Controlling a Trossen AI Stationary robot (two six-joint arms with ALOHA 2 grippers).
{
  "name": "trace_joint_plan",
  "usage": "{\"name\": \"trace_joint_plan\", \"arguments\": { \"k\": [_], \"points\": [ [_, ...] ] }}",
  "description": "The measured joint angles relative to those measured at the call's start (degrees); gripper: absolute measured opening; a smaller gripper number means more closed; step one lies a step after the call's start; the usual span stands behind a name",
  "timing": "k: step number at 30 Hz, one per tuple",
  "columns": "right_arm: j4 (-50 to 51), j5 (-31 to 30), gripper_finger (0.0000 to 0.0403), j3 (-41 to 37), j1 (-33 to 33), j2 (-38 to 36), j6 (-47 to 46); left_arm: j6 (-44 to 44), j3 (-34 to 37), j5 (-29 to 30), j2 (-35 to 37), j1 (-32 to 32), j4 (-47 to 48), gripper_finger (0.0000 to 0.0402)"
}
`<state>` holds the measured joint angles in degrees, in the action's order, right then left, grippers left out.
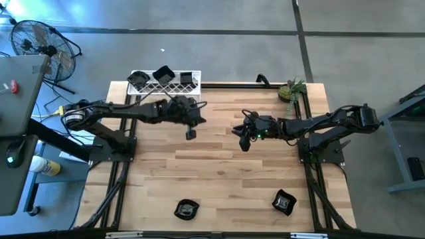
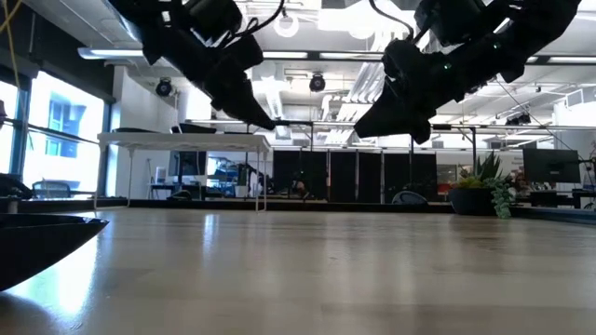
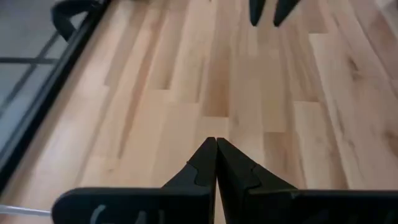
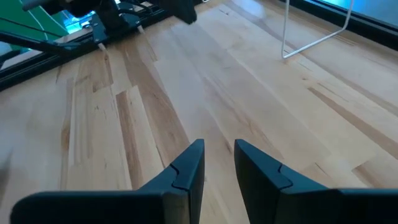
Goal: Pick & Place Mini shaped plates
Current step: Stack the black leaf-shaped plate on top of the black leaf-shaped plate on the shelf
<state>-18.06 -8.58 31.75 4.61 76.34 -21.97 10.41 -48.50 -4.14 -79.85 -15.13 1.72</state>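
Left gripper (image 3: 216, 163) fingers pressed together, gripping nothing, above bare table (image 1: 219, 166). Right gripper (image 4: 219, 163) facing it, fingers parted, empty. Wire rack (image 1: 164, 83) just behind the left gripper holds three plates (image 1: 163, 73). Two more plates (image 1: 186, 210) (near edge) sit well apart from both grippers. Potted plant (image 1: 291, 89) beyond the right gripper.

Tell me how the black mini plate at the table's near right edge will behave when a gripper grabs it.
The mini plate looks glossy, so its rim is probably slippery between fingers. It seems rigid and small, likely light, so it may skid on the smooth wooden table if nudged. It sits low and flat, so tipping seems unlikely.
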Motion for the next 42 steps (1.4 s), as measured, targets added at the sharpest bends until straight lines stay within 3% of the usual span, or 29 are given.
{"name": "trace_joint_plan", "arguments": {
  "k": [12, 17, 24, 29, 33, 38, 42],
  "points": [
    [0.04, -0.09, 0.0081, 0.00, -1.05, 0.00, 1.84, -2.71, 1.93, -0.01, 0.00, 11.22, -6.58, 0.0000],
    [-0.10, -0.05, 0.0058, -0.02, -3.26, 0.16, 5.40, -4.40, 4.49, -0.22, -0.02, 14.67, -8.48, 0.0000],
    [-8.06, 0.48, 0.0004, -5.14, -3.81, 0.24, 8.14, -13.02, 4.52, -12.30, -0.02, 19.64, 0.91, 0.0001],
    [-15.02, 0.36, 0.0012, -9.19, -2.89, 0.24, 8.55, -19.75, 3.94, -4.81, -0.06, 26.28, 6.92, 0.0004],
    [-16.28, 1.67, 0.0010, -10.21, -2.28, 0.24, 8.56, -26.40, 0.79, 0.00, -0.46, 32.03, 14.23, 0.0030],
    [-16.50, 3.54, 0.0002, -10.19, -2.30, 0.22, 9.37, -36.03, -2.46, 1.07, -4.95, 37.52, 17.27, 0.0083],
    [-16.46, 4.23, 0.0007, -10.16, -2.37, 0.17, 9.41, -41.77, -4.57, -1.30, -8.36, 40.74, 16.61, 0.0118]
  ]
}}
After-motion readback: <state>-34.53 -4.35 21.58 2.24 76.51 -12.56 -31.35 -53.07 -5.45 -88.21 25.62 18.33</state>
